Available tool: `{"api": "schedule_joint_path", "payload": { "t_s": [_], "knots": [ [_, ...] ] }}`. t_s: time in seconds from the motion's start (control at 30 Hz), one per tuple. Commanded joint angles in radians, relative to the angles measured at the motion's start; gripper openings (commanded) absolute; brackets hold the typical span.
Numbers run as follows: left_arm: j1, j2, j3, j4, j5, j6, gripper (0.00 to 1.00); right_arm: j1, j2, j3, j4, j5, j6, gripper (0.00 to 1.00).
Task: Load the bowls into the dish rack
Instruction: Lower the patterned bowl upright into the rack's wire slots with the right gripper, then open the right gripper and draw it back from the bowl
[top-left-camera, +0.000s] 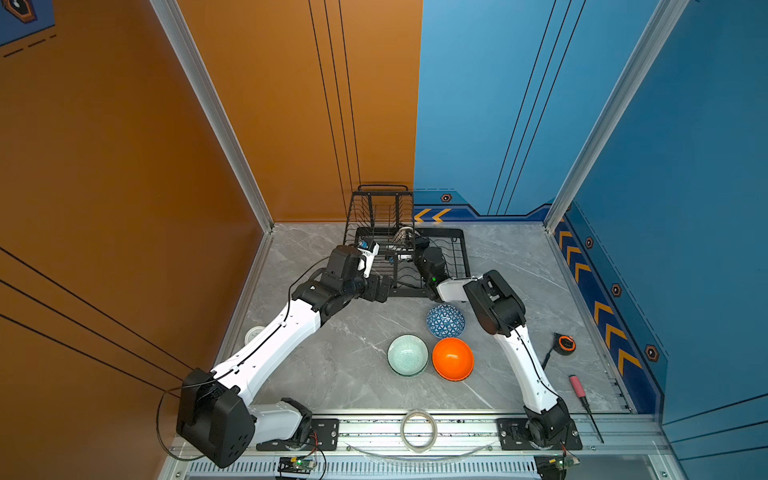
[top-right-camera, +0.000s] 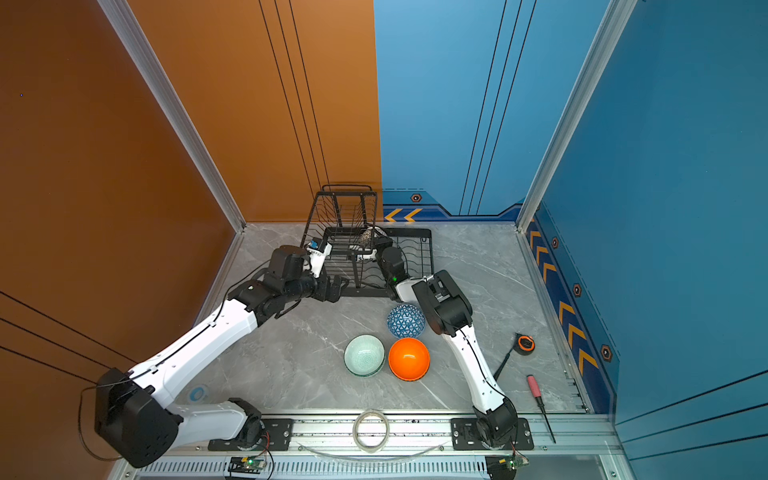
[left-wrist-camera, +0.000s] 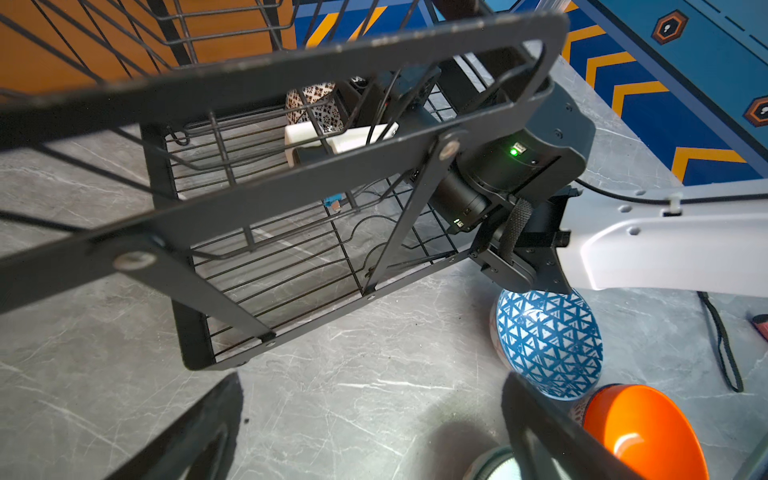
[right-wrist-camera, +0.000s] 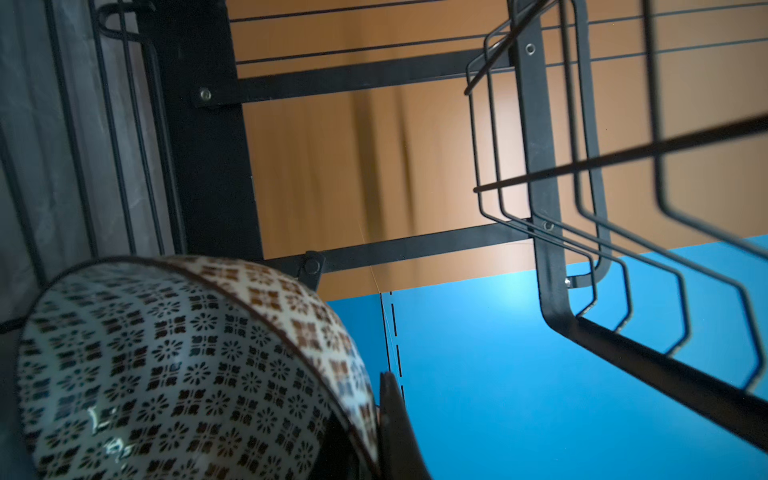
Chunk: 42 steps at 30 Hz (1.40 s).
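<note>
Three bowls upright mid-tabletop (top-left-camera: 332, 365): blue triangle bowl (top-left-camera: 445, 321), mint bowl (top-left-camera: 407, 355), orange bowl (top-left-camera: 452, 358) | lattice bowl (top-left-camera: 400, 237) tilted, rim pinched by right gripper (top-left-camera: 411, 241), inside dish rack (top-left-camera: 440, 230) at tabletop's far edge | left gripper (top-left-camera: 381, 288) spread wide, empty, by rack's near-left corner.

A white bowl (right-wrist-camera: 174, 365) with a dark lattice of small flowers and diamonds fills the lower corner, tilted on its side with its inside facing the camera, and a dark finger (right-wrist-camera: 397, 428) lies against its outer wall. Around it run the black bars and bent wire loops of the rack (right-wrist-camera: 544, 166). Behind these are an orange wall (right-wrist-camera: 332, 166) and a blue wall (right-wrist-camera: 498, 374).
</note>
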Motion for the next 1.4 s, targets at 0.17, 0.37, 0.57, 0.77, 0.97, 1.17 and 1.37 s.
{"api": "schedule_joint_path", "payload": {
  "t_s": [0.17, 0.37, 0.57, 0.77, 0.97, 1.17, 1.37],
  "knots": [
    [0.018, -0.023, -0.021, -0.004, -0.001, 0.008, 0.98, -0.002, -0.018, -0.014, -0.094, 0.001, 0.023, 0.00],
    [0.020, -0.018, -0.027, 0.001, 0.006, 0.007, 0.98, -0.011, -0.065, -0.047, -0.140, 0.021, 0.062, 0.00],
    [0.022, -0.016, -0.028, 0.007, 0.010, 0.005, 0.98, -0.019, -0.113, -0.086, -0.181, 0.018, 0.096, 0.00],
    [0.022, -0.018, -0.030, 0.008, 0.012, 0.003, 0.98, -0.021, -0.138, -0.101, -0.167, 0.024, 0.171, 0.00],
    [0.022, -0.023, -0.035, 0.008, 0.011, 0.000, 0.98, -0.020, -0.153, -0.095, -0.215, 0.041, 0.190, 0.04],
    [0.022, -0.026, -0.035, 0.008, 0.012, -0.003, 0.98, -0.020, -0.167, -0.100, -0.245, 0.055, 0.202, 0.16],
    [0.022, -0.030, -0.035, 0.008, 0.010, -0.003, 0.98, -0.022, -0.176, -0.102, -0.243, 0.060, 0.209, 0.23]
  ]
}}
